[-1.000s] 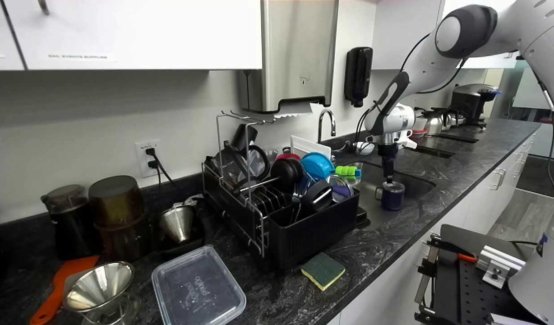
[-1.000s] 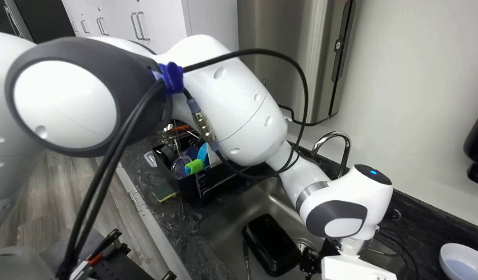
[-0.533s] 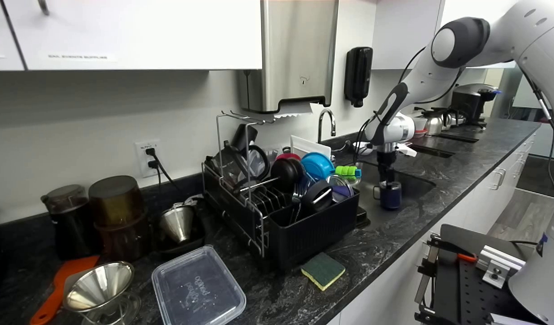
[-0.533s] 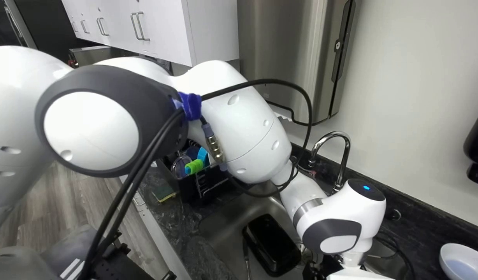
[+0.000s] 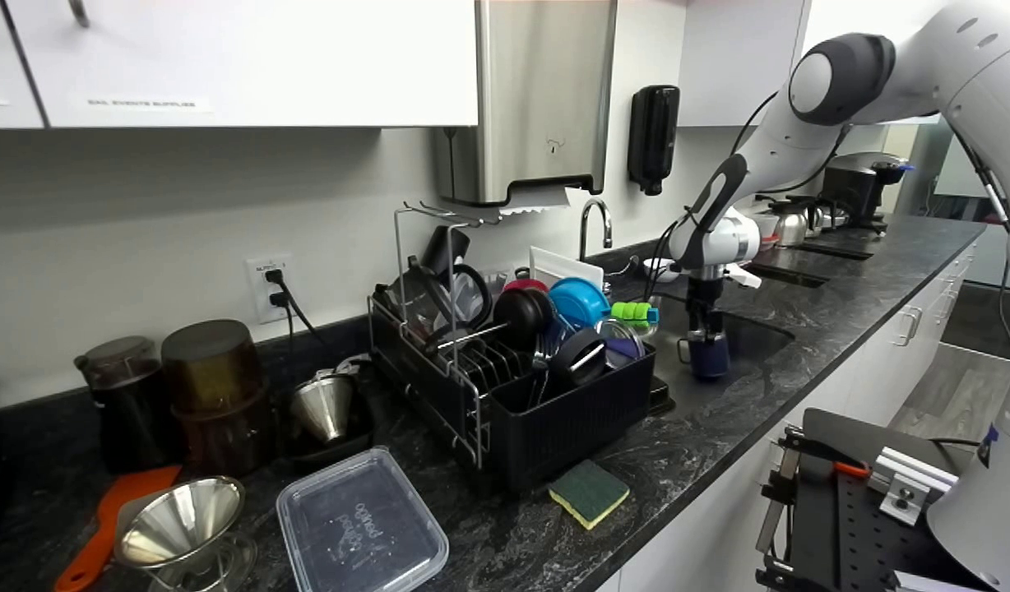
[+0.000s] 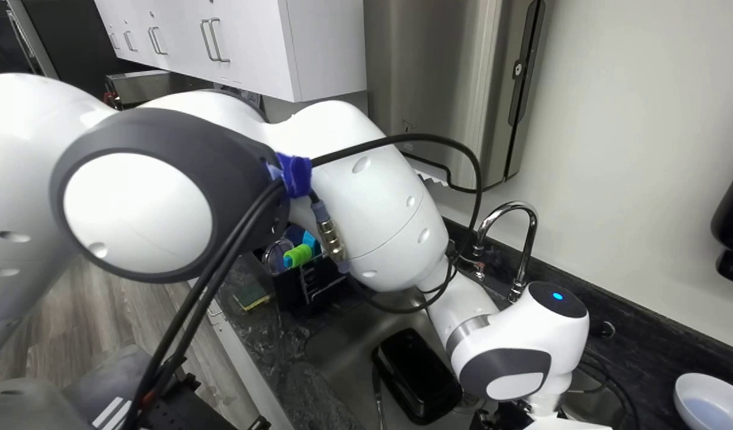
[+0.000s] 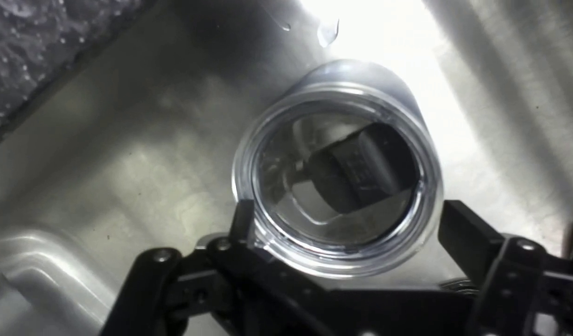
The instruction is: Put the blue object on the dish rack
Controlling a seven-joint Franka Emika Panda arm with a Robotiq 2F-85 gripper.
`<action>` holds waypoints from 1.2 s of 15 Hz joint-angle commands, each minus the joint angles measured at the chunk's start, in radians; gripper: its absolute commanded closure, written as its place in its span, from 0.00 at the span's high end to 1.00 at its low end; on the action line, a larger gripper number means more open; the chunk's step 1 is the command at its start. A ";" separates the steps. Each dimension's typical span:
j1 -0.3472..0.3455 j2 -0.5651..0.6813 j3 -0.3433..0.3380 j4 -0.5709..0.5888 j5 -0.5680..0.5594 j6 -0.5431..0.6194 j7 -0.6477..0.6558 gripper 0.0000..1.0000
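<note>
The blue object, a dark navy mug (image 5: 710, 360) with a clear lid and a handle, stands in the metal sink (image 6: 345, 355). From above, in the wrist view, the mug (image 7: 347, 77) shows its round see-through lid with a black slider. My gripper (image 7: 347, 205) is open around the lid's near half, one finger on each side. The left finger (image 7: 243, 219) overlaps the rim; contact cannot be told. A narrow gap shows at the right finger (image 7: 468, 238). The dish rack (image 5: 567, 432), black and full of dishes, stands beside the sink; the arm partly covers it in an exterior view.
A black container (image 6: 417, 376) lies in the sink, and a curved faucet (image 6: 526, 257) rises behind it. A white bowl (image 6: 710, 403) sits on the far counter. A sponge (image 5: 589, 492) and a clear lidded container (image 5: 361, 522) lie near the rack.
My gripper has come down around the mug's top, and the whole arm has lowered. The mug has shifted slightly toward the rack. The jaws have stayed wide.
</note>
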 commanded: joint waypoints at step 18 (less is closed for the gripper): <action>-0.045 -0.189 0.128 -0.225 0.136 0.161 0.162 1.00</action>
